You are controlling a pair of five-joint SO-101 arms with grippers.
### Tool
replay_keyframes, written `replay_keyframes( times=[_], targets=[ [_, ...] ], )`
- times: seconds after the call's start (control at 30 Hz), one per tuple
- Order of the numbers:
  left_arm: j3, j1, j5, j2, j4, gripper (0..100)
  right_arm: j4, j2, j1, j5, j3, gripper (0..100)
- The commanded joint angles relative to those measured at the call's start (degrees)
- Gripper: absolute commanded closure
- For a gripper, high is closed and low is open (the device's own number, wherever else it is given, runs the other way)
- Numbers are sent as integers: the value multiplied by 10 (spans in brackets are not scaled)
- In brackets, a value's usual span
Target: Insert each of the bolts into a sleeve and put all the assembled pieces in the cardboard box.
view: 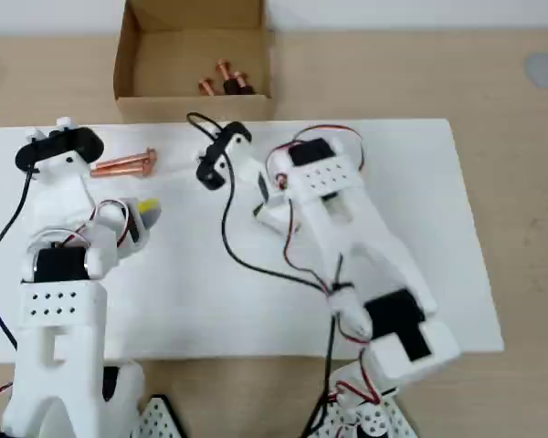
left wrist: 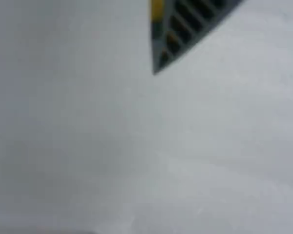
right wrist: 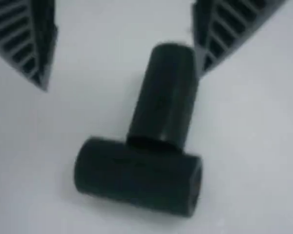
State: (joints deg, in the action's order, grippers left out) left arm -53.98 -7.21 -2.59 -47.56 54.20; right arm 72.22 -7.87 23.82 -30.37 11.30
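Right wrist view first: the right arm's jaws are spread wide and hang over two black sleeves on the white mat (right wrist: 263,146), one tip either side of the pair. One sleeve (right wrist: 136,178) lies flat, and the other sleeve (right wrist: 163,92) butts end-on into its side, a T shape, touching. That reads as a line-up for a pick, and the touching pair is the snag: closing on one may nudge its partner.

Over to the left arm's jaws. One ribbed tip (left wrist: 185,24) hangs over bare mat with nothing near it. Spread or pressed together, I cannot tell.

High view now, working out from the cardboard box (view: 128,68). Assembled pieces (view: 222,82) already lie inside, against its near wall. Just outside that wall, on the mat, lie copper bolts (view: 124,165), loose, no sleeves on them, near the left arm. The right arm stretches across the mat toward the box. There is open mat between the two arms, and the mat's edge runs close under the box's near wall.
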Motion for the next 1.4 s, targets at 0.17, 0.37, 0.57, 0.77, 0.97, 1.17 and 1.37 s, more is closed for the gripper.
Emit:
replay_keyframes(
  times=[0.17,0.37,0.57,0.77,0.97,1.17,1.37],
  targets=[
    [4,-6,0,-10,-11,735,13,-75,-3,-4,-90,762],
    [4,-6,1,-10,-11,735,13,-103,-30,-3,-97,762],
    [5,-6,2,-10,-11,735,12,-120,-37,-4,-98,762],
    [6,-6,2,-10,-11,735,13,-131,-40,-4,-98,762],
    [7,-14,2,-10,-11,734,38,-127,-47,-3,-99,762],
    [12,-25,3,-10,-9,734,66,-127,-55,-1,-97,762],
    [12,-25,3,-10,-8,734,70,-127,-57,8,-96,763]
  ],
)
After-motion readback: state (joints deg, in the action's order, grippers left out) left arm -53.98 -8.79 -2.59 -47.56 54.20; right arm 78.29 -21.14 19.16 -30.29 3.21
